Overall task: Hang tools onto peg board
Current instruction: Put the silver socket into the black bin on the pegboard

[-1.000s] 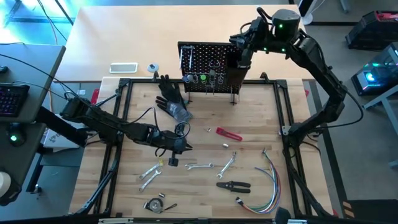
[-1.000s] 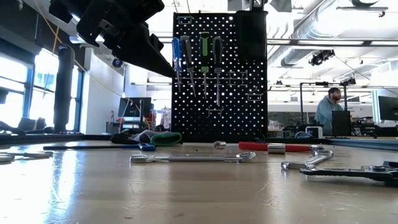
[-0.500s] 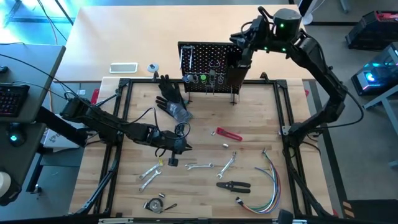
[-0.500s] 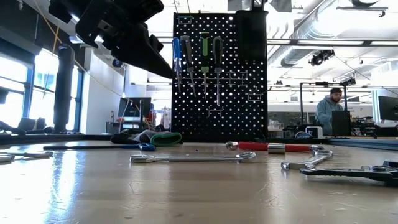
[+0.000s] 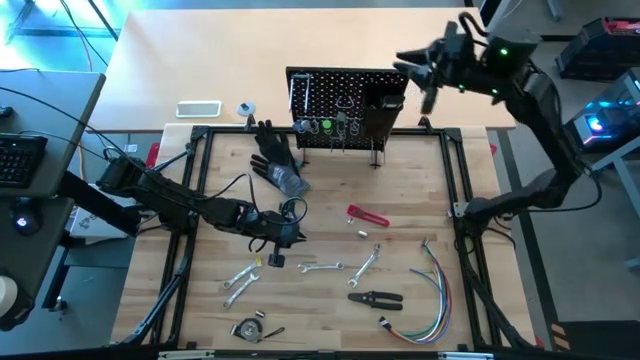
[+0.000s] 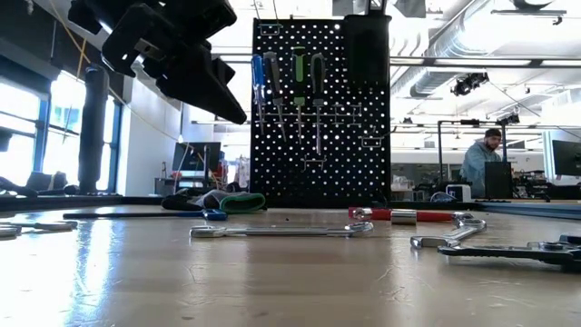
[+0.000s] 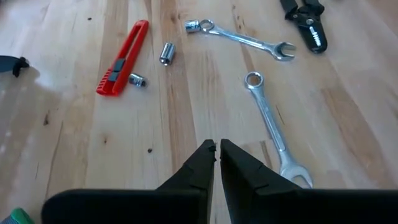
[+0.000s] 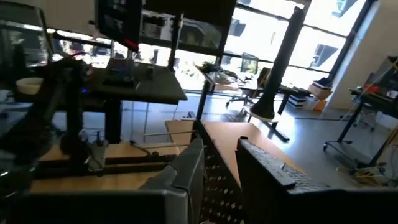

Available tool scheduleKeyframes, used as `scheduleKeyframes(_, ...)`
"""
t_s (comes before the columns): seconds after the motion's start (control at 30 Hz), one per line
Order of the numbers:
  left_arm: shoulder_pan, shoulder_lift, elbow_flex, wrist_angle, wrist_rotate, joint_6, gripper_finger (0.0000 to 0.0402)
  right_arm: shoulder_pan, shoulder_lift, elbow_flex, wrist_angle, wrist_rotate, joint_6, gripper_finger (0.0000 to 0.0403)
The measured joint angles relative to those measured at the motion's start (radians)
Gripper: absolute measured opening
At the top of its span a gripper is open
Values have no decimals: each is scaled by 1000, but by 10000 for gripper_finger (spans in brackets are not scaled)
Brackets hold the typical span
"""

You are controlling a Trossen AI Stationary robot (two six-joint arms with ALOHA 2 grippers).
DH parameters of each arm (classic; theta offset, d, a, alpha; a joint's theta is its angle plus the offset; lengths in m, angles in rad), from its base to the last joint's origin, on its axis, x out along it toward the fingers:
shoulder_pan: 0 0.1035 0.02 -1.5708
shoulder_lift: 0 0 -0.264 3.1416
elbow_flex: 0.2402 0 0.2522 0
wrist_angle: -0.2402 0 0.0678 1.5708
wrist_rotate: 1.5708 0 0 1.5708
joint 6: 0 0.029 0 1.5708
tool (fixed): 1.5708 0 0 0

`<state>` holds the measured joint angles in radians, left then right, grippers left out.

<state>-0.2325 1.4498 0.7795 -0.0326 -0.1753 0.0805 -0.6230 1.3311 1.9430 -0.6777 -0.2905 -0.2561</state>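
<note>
The peg board [image 5: 340,110] stands upright at the table's far edge with four screwdrivers [image 6: 292,86] hanging on it; wrenches [image 5: 322,267], pliers [image 5: 375,297] and the red-handled tool [image 5: 368,216] lie on the table near me. My right gripper [image 5: 425,75] hovers beside the board's upper corner, fingers apart, holding nothing. My left gripper [image 7: 217,149] hangs low over the wrenches, fingers together, empty. For the next pickup, open wide before descending and centre on the shaft.

The left gripper [image 7: 217,149] has its fingers closed above the wooden table [image 7: 186,112], near two wrenches [image 7: 270,121], a red utility knife [image 7: 122,57] and a socket [image 7: 166,53].
</note>
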Motion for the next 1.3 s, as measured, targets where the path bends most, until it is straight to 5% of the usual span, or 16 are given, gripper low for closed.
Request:
scheduleKeyframes(0.3,0,0,0,0,0,0,19,159,-108,0,-279,10,-10,134)
scheduleKeyframes(0.77,10,152,0,111,5,8,19,470,-195,-23,-654,260,183,135)
scheduleKeyframes(1.3,24,247,0,210,38,10,19,599,-196,-411,-578,251,318,135)
